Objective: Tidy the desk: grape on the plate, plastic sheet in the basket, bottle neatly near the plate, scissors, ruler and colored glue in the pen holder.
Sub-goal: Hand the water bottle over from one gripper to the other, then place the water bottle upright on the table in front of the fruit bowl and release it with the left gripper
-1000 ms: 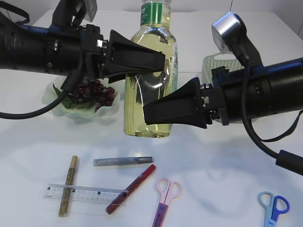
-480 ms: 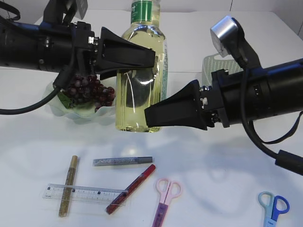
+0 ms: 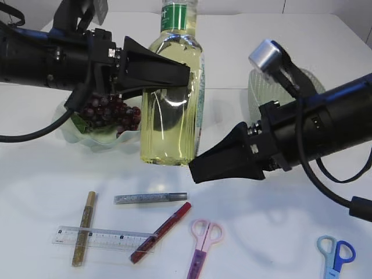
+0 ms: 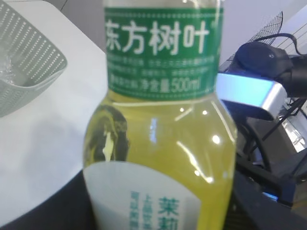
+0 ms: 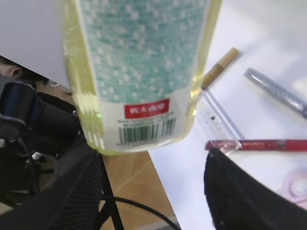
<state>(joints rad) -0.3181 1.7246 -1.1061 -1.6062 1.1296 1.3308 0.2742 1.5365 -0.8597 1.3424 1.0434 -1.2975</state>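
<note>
The bottle (image 3: 171, 116) of yellow tea is held upright in the air, just right of the plate (image 3: 64, 132), which holds the grape (image 3: 110, 113). My left gripper (image 3: 183, 72) is shut on the bottle's upper body (image 4: 158, 143). My right gripper (image 3: 195, 168) is open, low and to the right of the bottle. The bottle's base (image 5: 139, 72) lies beyond its fingers, not between them. On the near table lie the ruler (image 3: 104, 237), gold (image 3: 83, 229), silver (image 3: 151, 198) and red (image 3: 161, 231) colored glue sticks, and pink scissors (image 3: 203, 244). The pen holder is out of view.
A pale green basket (image 3: 256, 87) stands behind my right arm; the left wrist view shows its mesh wall (image 4: 29, 62). Blue scissors (image 3: 336, 256) lie at the front right corner. The ruler (image 5: 218, 122) and red glue (image 5: 264, 144) lie just past my right fingers.
The left gripper carried the bottle left toward the plate, then held still. The right gripper pulled down and to the right, away from the bottle, with its jaws narrowing.
</note>
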